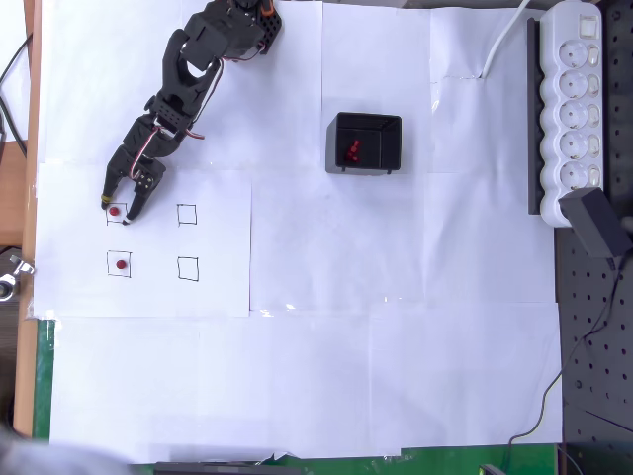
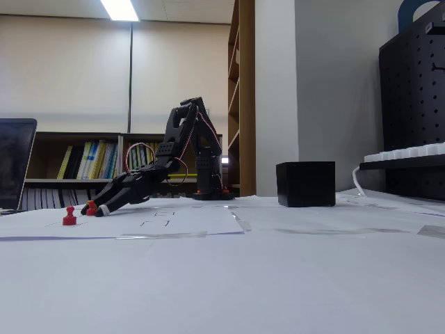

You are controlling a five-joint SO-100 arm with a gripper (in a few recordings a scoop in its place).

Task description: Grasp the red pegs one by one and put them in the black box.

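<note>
Fingers of our gripper straddle, spread apart, a red peg near the paper sheet's left edge. We see another peg just below it, and red pieces inside the black box toward the table's upper middle.

Black jointed arm, red-white wires along links, orange accents at base.

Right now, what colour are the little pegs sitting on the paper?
Red. The pegs show best in the overhead view, as small dots inside drawn squares.
</note>
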